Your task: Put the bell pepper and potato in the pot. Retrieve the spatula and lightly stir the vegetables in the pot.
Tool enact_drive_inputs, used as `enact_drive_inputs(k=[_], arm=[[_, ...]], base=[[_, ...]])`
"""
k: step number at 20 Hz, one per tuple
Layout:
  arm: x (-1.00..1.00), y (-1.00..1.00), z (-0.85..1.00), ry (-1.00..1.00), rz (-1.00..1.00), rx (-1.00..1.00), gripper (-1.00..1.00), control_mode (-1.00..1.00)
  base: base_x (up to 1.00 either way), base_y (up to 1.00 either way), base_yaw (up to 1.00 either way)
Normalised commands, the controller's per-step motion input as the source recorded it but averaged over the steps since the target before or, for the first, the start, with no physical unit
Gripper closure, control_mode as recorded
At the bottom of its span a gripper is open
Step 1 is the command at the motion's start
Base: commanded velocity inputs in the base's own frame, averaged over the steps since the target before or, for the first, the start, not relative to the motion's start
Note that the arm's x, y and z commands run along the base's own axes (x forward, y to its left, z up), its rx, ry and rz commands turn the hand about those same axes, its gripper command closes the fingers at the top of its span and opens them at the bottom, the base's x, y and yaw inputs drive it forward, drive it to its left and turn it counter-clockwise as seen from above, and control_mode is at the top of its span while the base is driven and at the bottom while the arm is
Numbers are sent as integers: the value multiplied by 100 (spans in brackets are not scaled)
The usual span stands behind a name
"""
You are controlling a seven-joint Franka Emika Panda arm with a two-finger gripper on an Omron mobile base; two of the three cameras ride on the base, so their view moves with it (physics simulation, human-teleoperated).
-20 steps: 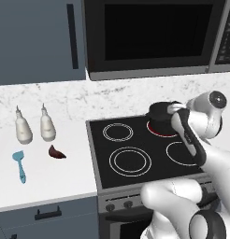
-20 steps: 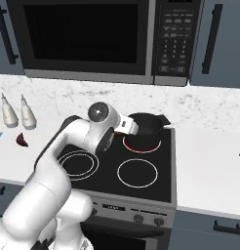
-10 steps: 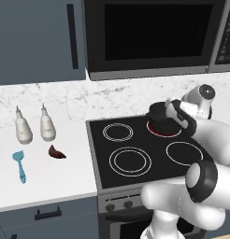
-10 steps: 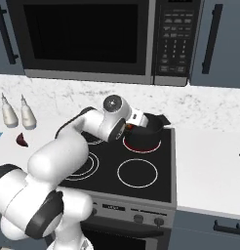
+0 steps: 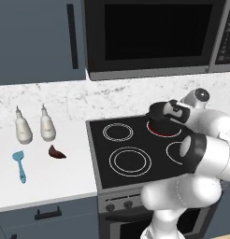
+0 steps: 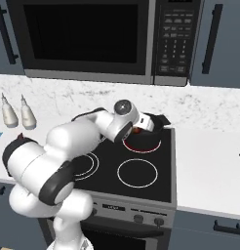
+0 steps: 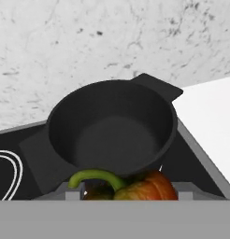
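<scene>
Here, the arm is carrying the bell pepper (image 7: 145,187) toward the pot (image 7: 112,130) on the stove's back burner.

The jaws are pinching the orange-red pepper, its green stem curling up at the bottom of the hand view, just short of the pot's near rim; the gripper (image 6: 141,128) is hovering at the pot's edge, and the pot's inside is looking bare. The first step is under way: the next move is calling for the hand to travel on over the opening, then for the jaws to spread so the pepper drops inside rather than onto the cooktop (image 5: 135,154). The potato (image 5: 56,152) is lying on the surface left of the stove, near the spatula (image 5: 19,164) and below two white bottles (image 5: 34,127), both waiting their turn.
</scene>
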Motion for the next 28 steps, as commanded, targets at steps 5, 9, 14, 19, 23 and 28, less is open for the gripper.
enact_drive_inputs(k=[5, 9, 14, 19, 23, 28], arm=[[34, -3, -24, 0, 0, 0, 100, -100], [45, 0, -8, 0, 0, 0, 100, -100], [45, -1, -1, 0, 0, 0, 100, -100], [29, -10, -24, 0, 0, 0, 100, -100], [21, -11, -55, 0, 0, 0, 100, -100], [38, -10, -30, 0, 0, 0, 100, -100]], base=[[0, 0, 0], [0, 0, 0], [0, 0, 0], [0, 0, 0], [0, 0, 0], [0, 0, 0]])
